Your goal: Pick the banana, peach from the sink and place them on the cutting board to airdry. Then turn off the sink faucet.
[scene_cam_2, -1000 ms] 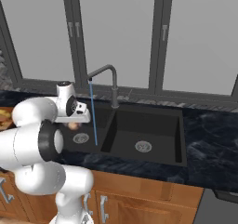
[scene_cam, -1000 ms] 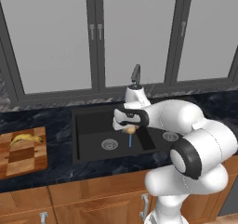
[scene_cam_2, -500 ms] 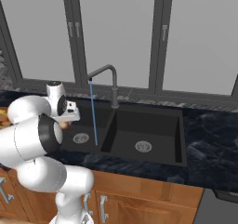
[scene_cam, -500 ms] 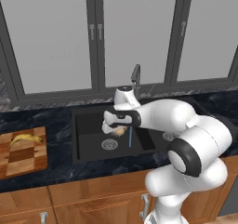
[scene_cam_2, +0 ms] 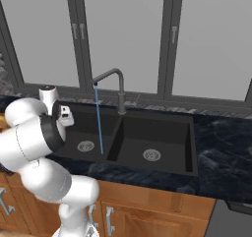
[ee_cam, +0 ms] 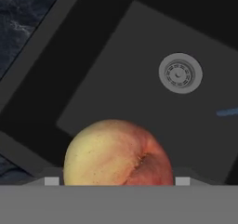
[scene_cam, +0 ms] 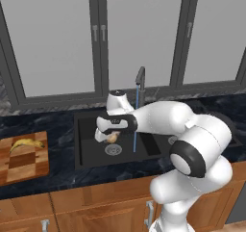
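A round orange-pink peach [ee_cam: 118, 153] sits between the jaws of the white arm's gripper [scene_cam: 111, 136], lifted above the left basin of the black sink [scene_cam: 91, 156]. It is likely light, smooth and easily bruised, so a gentle hold across its widest middle suits it. The jaws stand wide, closed around the peach; the banana [scene_cam: 26, 144] lies on the checkered cutting board [scene_cam: 21, 166].

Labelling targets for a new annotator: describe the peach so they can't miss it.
Find the wide matte black sink set in the dark counter. Over its left basin, above the round silver drain, the white arm's gripper holds a small round fruit, the peach. It is orange-pink with a pale yellow patch, unlike the curved yellow banana on the checkered wooden cutting board.
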{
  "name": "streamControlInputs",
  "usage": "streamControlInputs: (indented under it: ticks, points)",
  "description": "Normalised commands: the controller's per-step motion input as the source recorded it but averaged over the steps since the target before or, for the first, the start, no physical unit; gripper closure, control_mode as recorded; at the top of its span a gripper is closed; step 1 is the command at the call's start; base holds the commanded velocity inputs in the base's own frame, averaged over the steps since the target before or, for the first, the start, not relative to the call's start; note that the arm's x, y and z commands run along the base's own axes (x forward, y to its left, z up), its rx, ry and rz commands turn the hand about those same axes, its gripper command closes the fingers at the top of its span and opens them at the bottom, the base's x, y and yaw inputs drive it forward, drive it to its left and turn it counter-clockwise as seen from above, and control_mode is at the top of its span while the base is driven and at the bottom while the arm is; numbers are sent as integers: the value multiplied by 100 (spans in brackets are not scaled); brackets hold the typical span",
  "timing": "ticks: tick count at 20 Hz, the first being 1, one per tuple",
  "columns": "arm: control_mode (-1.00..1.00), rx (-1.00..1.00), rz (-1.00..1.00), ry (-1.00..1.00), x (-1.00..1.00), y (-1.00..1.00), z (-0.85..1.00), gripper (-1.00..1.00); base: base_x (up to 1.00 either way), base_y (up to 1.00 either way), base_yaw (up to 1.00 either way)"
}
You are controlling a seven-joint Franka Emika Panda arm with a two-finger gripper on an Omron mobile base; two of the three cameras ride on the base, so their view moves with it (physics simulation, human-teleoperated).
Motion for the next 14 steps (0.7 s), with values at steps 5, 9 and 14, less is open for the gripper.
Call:
streamControlInputs:
  ticks: [5, 9, 14]
  points:
    - [-100, 0, 15, 0, 0, 44, 0, 100, 0, 0, 0]
    - [-100, 0, 14, 0, 0, 41, 0, 100, 0, 0, 0]
    - [-100, 1, 11, 0, 0, 37, 0, 100, 0, 0, 0]
